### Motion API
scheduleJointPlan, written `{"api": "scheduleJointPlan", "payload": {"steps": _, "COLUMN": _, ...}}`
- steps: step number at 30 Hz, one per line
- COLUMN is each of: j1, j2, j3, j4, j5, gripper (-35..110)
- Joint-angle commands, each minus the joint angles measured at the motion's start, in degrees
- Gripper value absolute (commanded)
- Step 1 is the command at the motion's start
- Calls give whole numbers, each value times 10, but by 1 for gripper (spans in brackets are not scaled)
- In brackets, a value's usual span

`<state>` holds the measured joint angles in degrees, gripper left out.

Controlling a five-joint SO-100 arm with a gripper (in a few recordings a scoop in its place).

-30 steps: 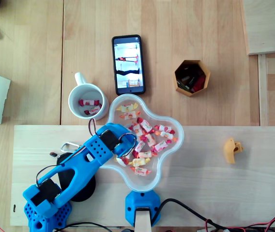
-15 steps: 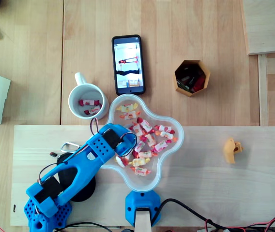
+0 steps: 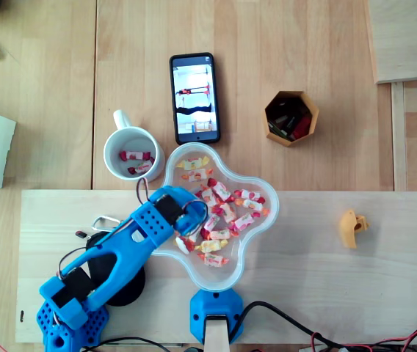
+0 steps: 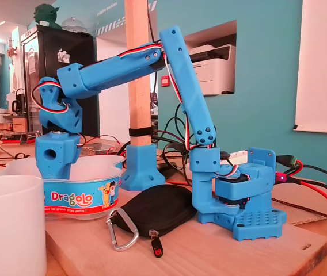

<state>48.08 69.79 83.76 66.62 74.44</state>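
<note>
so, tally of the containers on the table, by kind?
white mug: 1
clear candy bowl: 1
orange hexagonal pot: 1
Total: 3

Office-like lab: printer [image 4: 212, 69], loose cables [image 4: 319, 192].

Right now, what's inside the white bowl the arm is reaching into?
Wrapped candies in red, white and yellow lie in the bowl. The end effector dips in at its left side in the overhead view, covering whatever lies beneath it.
</note>
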Motion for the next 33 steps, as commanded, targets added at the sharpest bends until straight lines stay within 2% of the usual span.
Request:
{"api": "scheduleJointPlan", "payload": {"steps": 1, "j1": -29, "j2": 13, "j3": -32, "j4": -23, "j5": 20, "gripper": 24}}
{"api": "scheduleJointPlan", "payload": {"steps": 17, "j1": -24, "j2": 10, "j3": -17, "j4": -47, "j5": 25, "gripper": 24}}
{"api": "scheduleJointPlan", "payload": {"steps": 33, "j1": 4, "j2": 11, "j3": 15, "j4": -47, "j5": -13, "gripper": 24}}
